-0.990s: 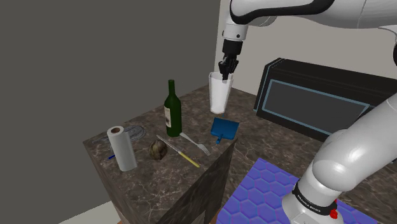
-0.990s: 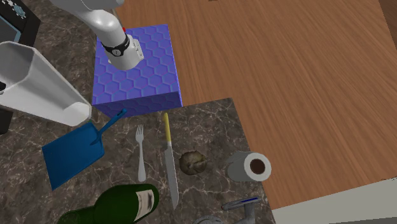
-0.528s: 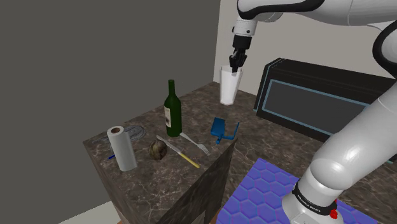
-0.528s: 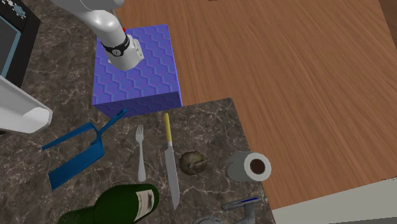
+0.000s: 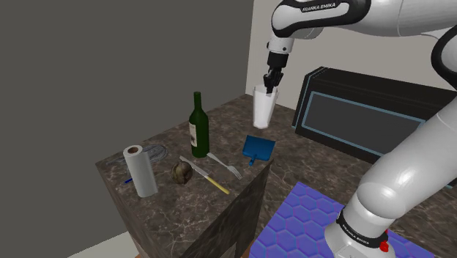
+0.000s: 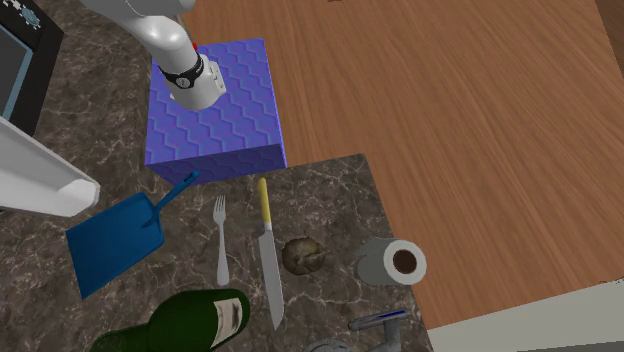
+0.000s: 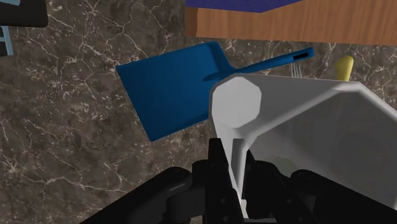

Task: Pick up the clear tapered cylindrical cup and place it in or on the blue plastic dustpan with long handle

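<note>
Wrist view: the gripper [image 7: 232, 162] has its two black fingers nipped onto the wall of the cup [image 7: 299, 127], one inside the rim and one outside. The cup looks plain white-grey. Its bulk covers a corner of the blue dustpan [image 7: 168, 95], and a yellow knife handle [image 7: 344, 65] pokes out past it.

In the shoulder view the gripper [image 5: 272, 77] points straight down. The cup [image 5: 263, 108] hangs upright in the air above the dustpan [image 5: 258, 149], clear of it, over the marbled counter [image 5: 227, 128]. The arm [image 5: 410, 168] rises from its stand [image 5: 307, 220], and its upper links run off the top edge.

In the second exterior view the left edge cuts off the cup [image 6: 40, 180], above the dustpan [image 6: 110, 243].
</note>
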Tool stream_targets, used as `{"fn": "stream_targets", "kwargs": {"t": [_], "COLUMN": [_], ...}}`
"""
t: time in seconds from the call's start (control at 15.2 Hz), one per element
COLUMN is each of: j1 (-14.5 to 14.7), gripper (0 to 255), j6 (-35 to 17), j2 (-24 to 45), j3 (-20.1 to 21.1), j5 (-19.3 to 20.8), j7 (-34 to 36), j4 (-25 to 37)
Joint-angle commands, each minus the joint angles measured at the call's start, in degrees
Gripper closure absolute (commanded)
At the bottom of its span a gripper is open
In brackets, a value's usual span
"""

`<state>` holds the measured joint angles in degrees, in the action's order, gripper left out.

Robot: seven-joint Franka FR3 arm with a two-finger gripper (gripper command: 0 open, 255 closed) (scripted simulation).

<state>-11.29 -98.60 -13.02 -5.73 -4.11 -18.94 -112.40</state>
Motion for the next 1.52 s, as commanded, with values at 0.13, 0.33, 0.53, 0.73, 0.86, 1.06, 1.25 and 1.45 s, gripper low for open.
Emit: {"fn": "stream_targets", "kwargs": {"t": [0.13, 0.33, 0.53, 0.73, 0.86, 1.06, 1.25, 1.45], "j1": [0.0, 0.0, 0.0, 0.0, 0.0, 0.0, 0.0, 0.0], "gripper": [255, 255, 255, 255, 255, 255, 255, 255], "j6": [-3.0, -5.3, -7.6, -9.9, -11.5, -12.5, -12.5, -12.5], "j2": [-0.1, 0.0, 0.2, 0.5, 0.8, 1.0, 1.0, 1.0], "j3": [0.0, 0.0, 0.0, -0.1, -0.1, -0.1, -0.1, -0.1], "j5": [0.0, -0.1, -0.1, -0.2, -0.3, -0.3, -0.3, -0.3], "j7": [-0.3, -0.5, -0.7, -0.9, -1.0, -1.1, -1.1, -1.1], "j4": [-3.0, -5.3, -7.4, -9.4, -10.7, -11.6, -11.6, -11.6]}}
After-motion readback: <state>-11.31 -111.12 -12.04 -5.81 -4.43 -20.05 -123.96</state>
